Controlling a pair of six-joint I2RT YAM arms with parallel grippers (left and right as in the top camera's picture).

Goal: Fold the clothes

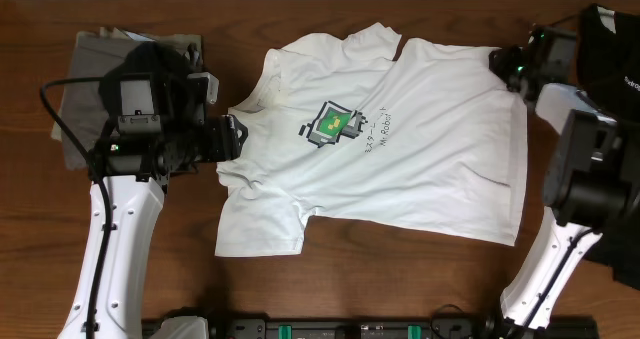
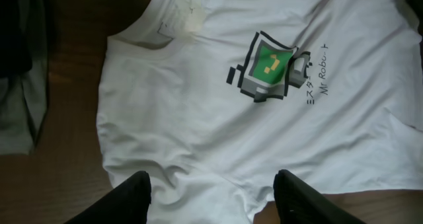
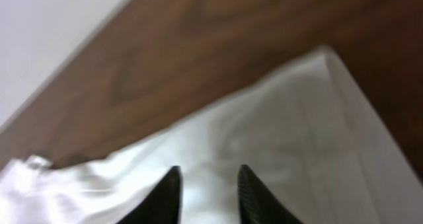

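White T-shirt: spread flat at mid-table, print side up, collar toward the left arm, hem toward the right.
Print: green pixel robot; the dark lettering beside it is only partly legible.
Left gripper: at the shirt's collar-side edge, fingers wide apart with nothing between them; their bases are cut off by the frame.
Right gripper: over the far hem corner, jaws narrowly apart; view blurred, so contact with the cloth cannot be told.
Grey-olive garment: folded at upper left, largely hidden under the left arm.
Black garment: upper right, cut off by the frame edge.
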